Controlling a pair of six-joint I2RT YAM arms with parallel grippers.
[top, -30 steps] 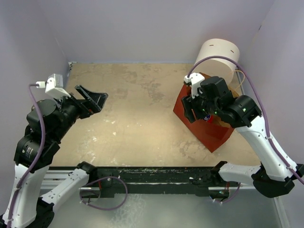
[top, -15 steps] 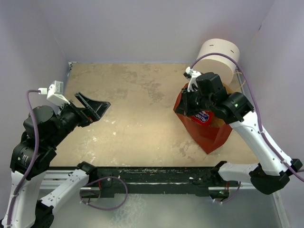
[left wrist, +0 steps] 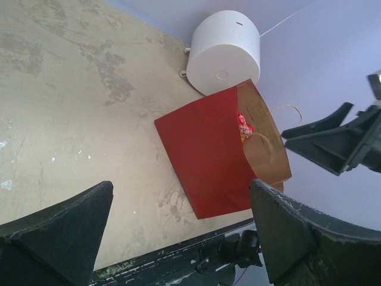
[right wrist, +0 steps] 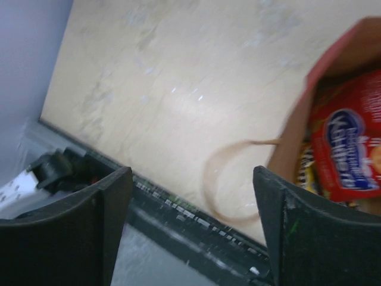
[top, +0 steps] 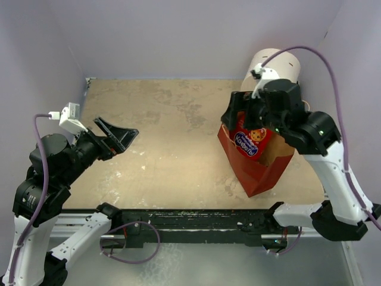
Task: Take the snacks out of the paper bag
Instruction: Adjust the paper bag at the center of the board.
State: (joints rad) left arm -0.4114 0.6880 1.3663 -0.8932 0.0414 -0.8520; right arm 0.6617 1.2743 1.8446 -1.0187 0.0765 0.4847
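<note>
As right pincer [right wrist: 187,179] gapes, snacks [right wrist: 348,152] show.

Overhead and wrist views share paper bag [top: 255,174].

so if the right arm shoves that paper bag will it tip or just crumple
Likely to slide or tip: the paper bag sits loose on the smooth table. Its thin paper walls would probably buckle where pushed. The red snack packet sitting high at its mouth may make it top-heavy.
</note>
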